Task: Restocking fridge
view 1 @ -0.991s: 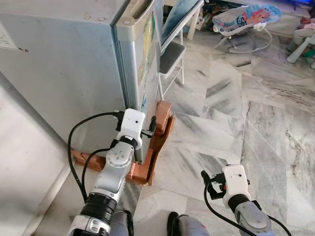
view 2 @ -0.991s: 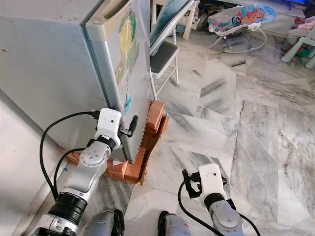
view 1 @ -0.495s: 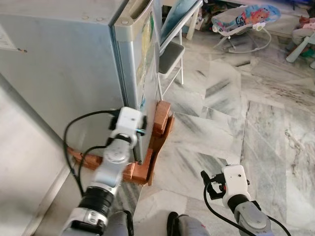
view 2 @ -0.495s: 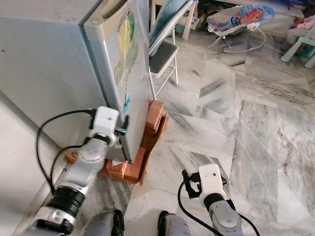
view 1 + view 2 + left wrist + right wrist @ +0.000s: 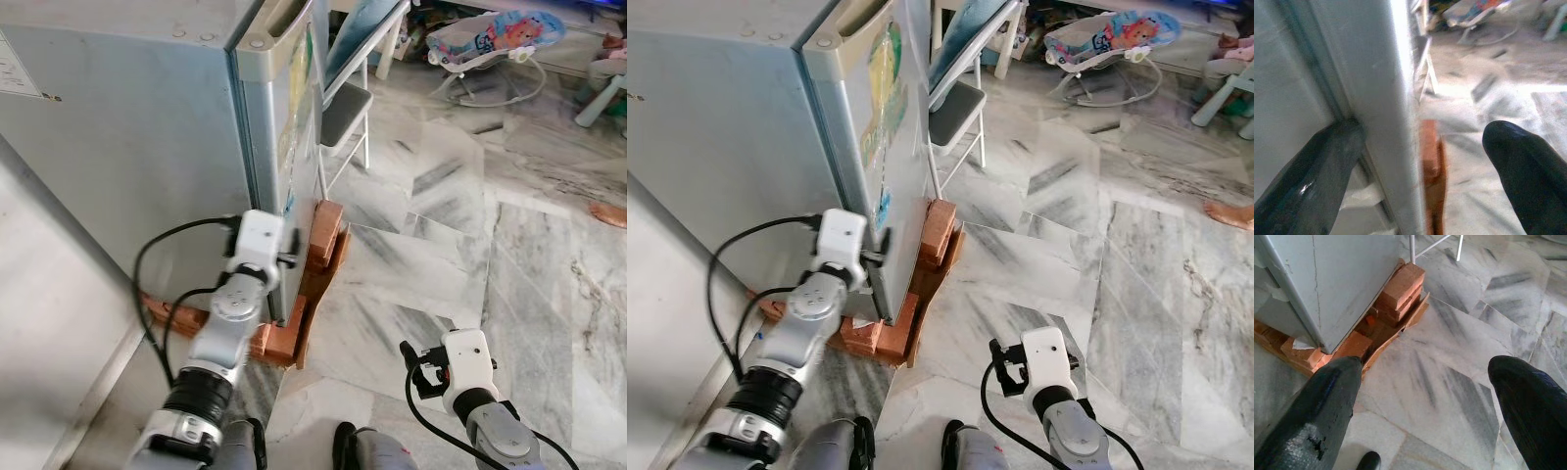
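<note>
Silver fridge (image 5: 147, 147) stands on bricks (image 5: 318, 240), door (image 5: 299, 147) shut. Opening it appears to be the step in hand: the left gripper (image 5: 1415, 161) straddles the door's edge low down, fingers spread, and next needs a pull outward. The right gripper (image 5: 1425, 396) hangs open over the marble floor (image 5: 441, 255).

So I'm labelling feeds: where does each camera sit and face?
Eyes: head, looking down at fridge, bricks, both arms.
Left wrist: along left gripper, fingers straddling the door edge.
Right wrist: along open right gripper, at floor.
Shared: fridge, bricks.
</note>
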### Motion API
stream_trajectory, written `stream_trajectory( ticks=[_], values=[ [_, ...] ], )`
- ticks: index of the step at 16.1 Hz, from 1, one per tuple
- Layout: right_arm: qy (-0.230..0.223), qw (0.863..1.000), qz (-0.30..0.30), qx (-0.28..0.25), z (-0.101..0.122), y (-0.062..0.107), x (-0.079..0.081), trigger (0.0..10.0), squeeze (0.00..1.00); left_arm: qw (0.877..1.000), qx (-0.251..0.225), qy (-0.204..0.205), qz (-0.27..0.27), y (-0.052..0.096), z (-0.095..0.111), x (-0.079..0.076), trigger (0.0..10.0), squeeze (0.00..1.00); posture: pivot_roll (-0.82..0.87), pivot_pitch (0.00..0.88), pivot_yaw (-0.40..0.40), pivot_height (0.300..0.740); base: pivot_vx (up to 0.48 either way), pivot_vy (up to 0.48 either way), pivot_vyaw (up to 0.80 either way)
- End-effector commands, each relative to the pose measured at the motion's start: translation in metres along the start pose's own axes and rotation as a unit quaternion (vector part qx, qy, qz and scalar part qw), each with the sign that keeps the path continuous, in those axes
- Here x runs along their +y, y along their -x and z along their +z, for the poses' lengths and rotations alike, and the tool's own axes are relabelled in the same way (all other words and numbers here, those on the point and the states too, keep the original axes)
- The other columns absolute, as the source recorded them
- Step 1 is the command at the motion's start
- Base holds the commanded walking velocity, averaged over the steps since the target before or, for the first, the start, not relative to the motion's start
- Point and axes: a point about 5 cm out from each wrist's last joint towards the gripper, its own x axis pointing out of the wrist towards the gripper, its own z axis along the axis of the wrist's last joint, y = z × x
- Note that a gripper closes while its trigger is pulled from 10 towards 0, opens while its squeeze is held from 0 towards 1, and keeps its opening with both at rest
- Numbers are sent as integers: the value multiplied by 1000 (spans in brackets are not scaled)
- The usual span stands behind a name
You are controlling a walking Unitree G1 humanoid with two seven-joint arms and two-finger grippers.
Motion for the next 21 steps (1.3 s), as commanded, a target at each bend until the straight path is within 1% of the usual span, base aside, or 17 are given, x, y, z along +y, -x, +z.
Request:
stream_trajectory(
  ticks=[1, 3, 5, 7, 8, 9, 11, 12, 13, 14, 15, 16, 17, 18, 19, 20, 21],
  values=[
    [1, 1000, -4, 11, -5, 3, -1, 10000, 0, 1000, -15, -4, -24, -1, 7, -9, 10000, 0, 60, 145, -42, 740, 0, 0, 0],
    [1, 1000, -3, 12, -5, 3, -1, 10000, 0, 1000, -16, -8, -20, -2, 7, -10, 10000, 0, 60, 144, -43, 740, 0, 0, 0],
    [1, 1000, -4, 12, -5, 3, -1, 10000, 0, 1000, -10, -18, -4, -4, 5, -6, 10000, 0, 59, 144, -43, 740, 0, 0, 0],
    [1, 1000, -4, 12, -5, 2, 0, 10000, 0, 1000, -12, -21, 13, -10, 7, -3, 10000, 0, 59, 147, -43, 740, 0, 0, 0],
    [1, 1000, -4, 12, -5, 3, 0, 10000, 0, 1000, -19, -18, 18, -14, 13, -2, 10000, 0, 59, 147, -43, 740, 0, 0, 0],
    [2, 1000, -3, 13, -5, 2, -1, 10000, 0, 999, -32, -5, 20, -21, 23, -4, 10000, 0, 58, 145, -46, 740, 0, 0, 0],
    [2, 1000, -2, 14, -5, 2, -1, 10000, 0, 999, -45, -10, 17, -26, 33, -7, 10000, 0, 58, 145, -46, 740, 0, 0, 0],
    [5, 1000, -1, 16, -5, 2, -1, 10000, 0, 996, -83, -1, -24, -33, 58, -27, 10000, 0, 55, 143, -48, 740, 0, 0, 0],
    [5, 1000, -1, 16, -5, 2, -1, 10000, 0, 994, -100, -3, -53, -33, 67, -39, 10000, 0, 55, 142, -49, 740, 0, 0, 0],
    [5, 1000, -1, 16, -5, 2, -1, 10000, 0, 982, -132, 0, -138, -26, 83, -70, 10000, 0, 55, 142, -49, 740, 0, 0, 0],
    [5, 1000, 0, 17, -5, 2, 0, 10000, 0, 966, -153, 11, -208, -16, 93, -94, 10000, 0, 55, 143, -48, 740, 0, 0, 0],
    [6, 1000, 0, 17, -5, 2, 0, 10000, 0, 946, -174, 18, -275, -3, 102, -117, 10000, 0, 55, 143, -48, 740, 0, 0, 0],
    [6, 1000, 3, 18, -6, 1, 1, 10000, 0, 887, -203, 26, -413, 33, 116, -162, 10000, 0, 61, 143, -49, 740, 0, 0, 0],
    [6, 1000, 6, 20, -6, -1, 2, 10000, 0, 840, -208, 39, -500, 60, 122, -187, 10000, 0, 60, 142, -47, 740, 0, 0, 0],
    [5, 1000, 8, 22, -6, -2, 3, 10000, 0, 827, -210, 32, -520, 62, 122, -192, 10000, 0, 59, 142, -45, 740, 0, 0, 0],
    [4, 1000, 8, 22, -6, -3, 3, 10000, 0, 846, -202, 36, -491, 49, 118, -185, 10000, 0, 59, 142, -43, 740, 0, 0, 0],
    [0, 1000, 7, 24, -7, -4, 3, 10000, 0, 891, -185, 33, -414, 22, 105, -160, 10000, 0, 62, 142, -39, 740, 0, 0, 0]
  ],
)
